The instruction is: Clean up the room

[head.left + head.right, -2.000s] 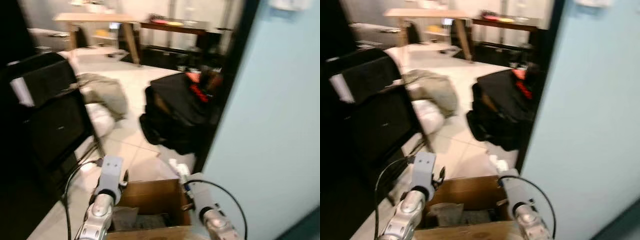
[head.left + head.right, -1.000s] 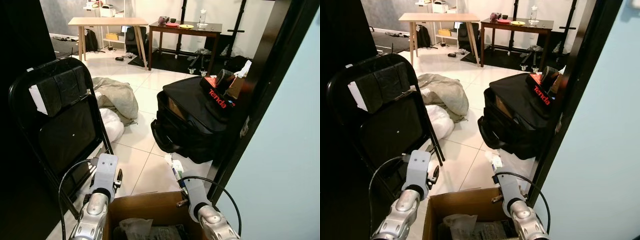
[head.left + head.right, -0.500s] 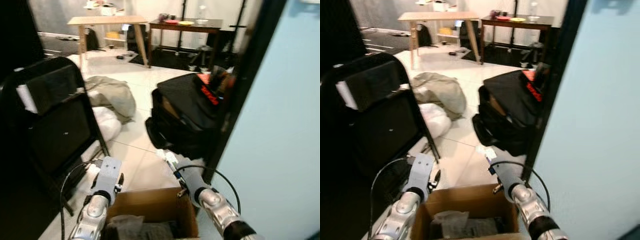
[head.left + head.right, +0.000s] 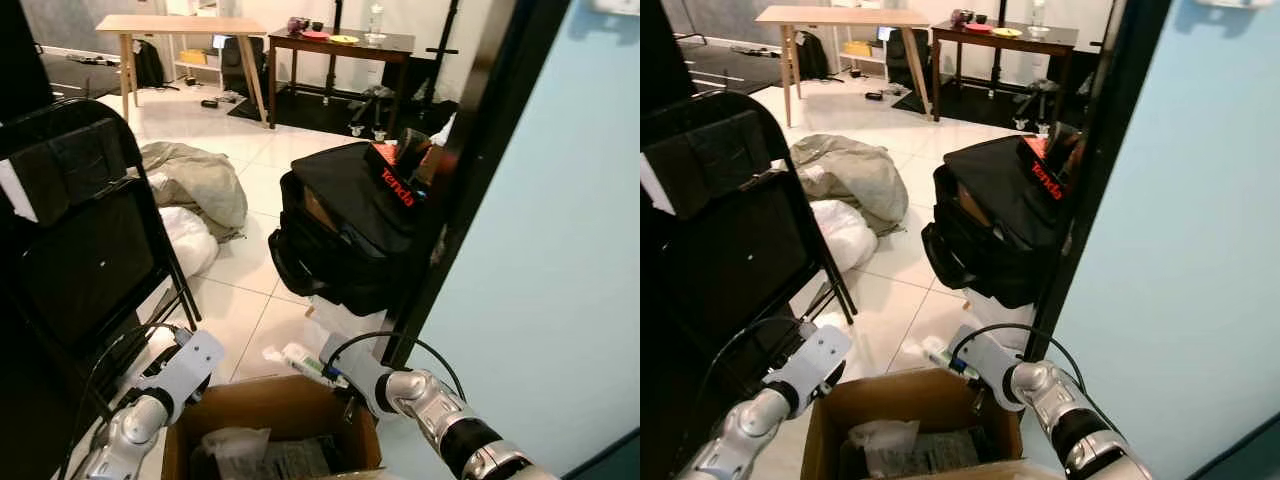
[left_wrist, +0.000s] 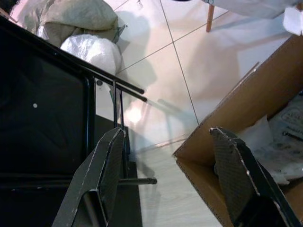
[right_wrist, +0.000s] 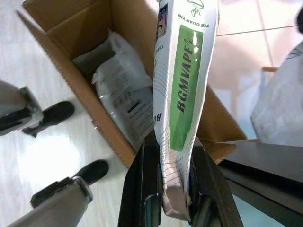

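Tube (image 6: 182, 94), white with green label, pinched in right claw (image 6: 171, 156) just above the far edge of the cardboard box (image 4: 895, 400) on the floor. Left claw (image 5: 175, 175) spread wide, holding nothing, beside folding chair (image 4: 80, 240).

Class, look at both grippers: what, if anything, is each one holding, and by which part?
The right gripper clamps a white-and-green tube near its crimped end, above the cardboard box. The left gripper is open, holding nothing.
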